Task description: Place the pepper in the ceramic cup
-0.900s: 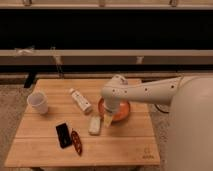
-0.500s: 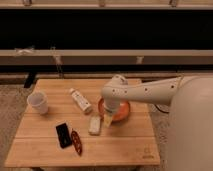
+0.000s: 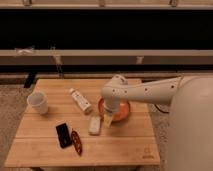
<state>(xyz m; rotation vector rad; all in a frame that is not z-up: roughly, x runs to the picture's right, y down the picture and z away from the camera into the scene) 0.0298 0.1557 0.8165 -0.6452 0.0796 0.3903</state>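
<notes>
A wooden table point(image 3: 125, 145) stands before me. On it, right of centre, is a shallow orange bowl point(image 3: 126, 110). A white bottle point(image 3: 80, 100) lies on its side just left of the bowl, a small whitish block point(image 3: 94, 125) sits nearer the front, and a flat black device point(image 3: 63, 135) lies front-left.

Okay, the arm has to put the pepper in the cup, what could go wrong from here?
The pepper lies right beside the black device, so the gripper, hanging open at the orange bowl's front rim, may nudge or grab the device too. The cup stands near the table's edge; a clumsy drop could tip it or miss its rim.
</notes>
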